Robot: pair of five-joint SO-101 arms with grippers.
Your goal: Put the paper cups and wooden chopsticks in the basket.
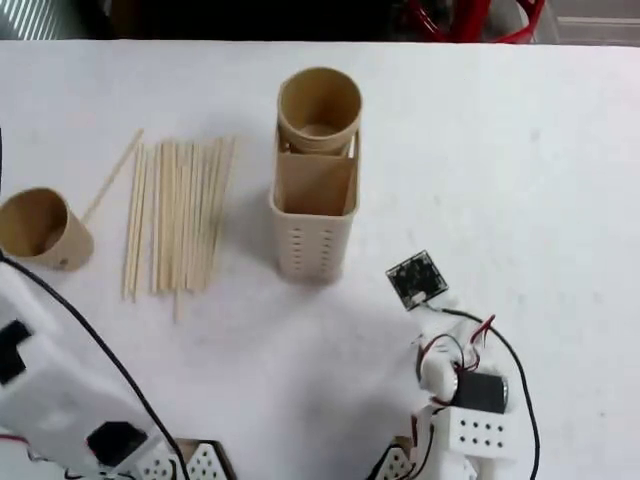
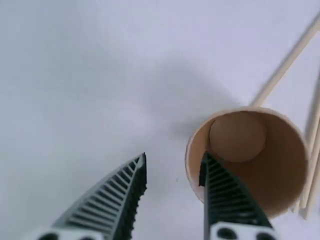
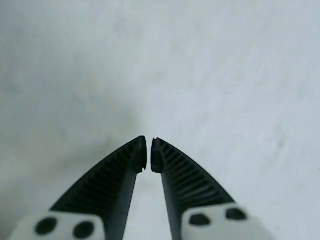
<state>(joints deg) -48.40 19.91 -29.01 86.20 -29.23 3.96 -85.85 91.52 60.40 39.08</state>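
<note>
A paper cup (image 1: 40, 230) stands upright at the table's left edge, its mouth facing up toward my left gripper (image 2: 172, 165). That gripper is open, and one fingertip (image 2: 207, 167) stands at the cup's (image 2: 250, 160) near rim while the other is over bare table. Several wooden chopsticks (image 1: 175, 215) lie spread in a loose row between this cup and the basket (image 1: 310, 230). A second paper cup (image 1: 320, 108) stands upright in the basket's far end. My right gripper (image 3: 149, 146) is shut with nothing in it, over bare table.
The left arm (image 1: 60, 400) fills the near left corner with a black cable across it. The right arm (image 1: 460, 390) sits near the front, right of the basket. One chopstick (image 1: 112, 175) lies slanted apart from the row. White table stretches to the right.
</note>
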